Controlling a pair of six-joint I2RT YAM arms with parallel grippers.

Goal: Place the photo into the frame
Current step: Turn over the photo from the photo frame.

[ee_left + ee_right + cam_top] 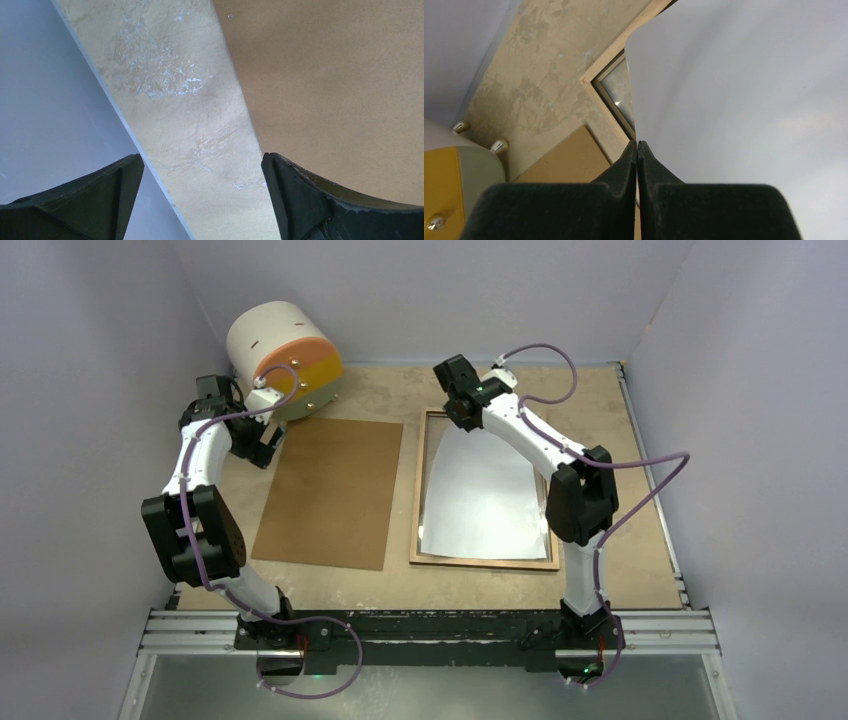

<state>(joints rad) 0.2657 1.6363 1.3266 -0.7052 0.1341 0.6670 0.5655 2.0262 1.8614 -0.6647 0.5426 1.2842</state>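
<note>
The frame lies flat, back up, right of the table's centre, showing its light-wood rim. The photo rests on it with its pale reverse up, its near edge down inside the rim and its far left part lifted. My right gripper is shut on the photo's far left edge. In the right wrist view the closed gripper pinches the photo above the frame's corner, with glass showing beneath. My left gripper is open and empty over the table beside the backing panel's far left corner.
The brown hardboard backing panel lies flat left of the frame; it also shows in the left wrist view. A cream and orange cylinder lies at the back left. Grey walls enclose the table.
</note>
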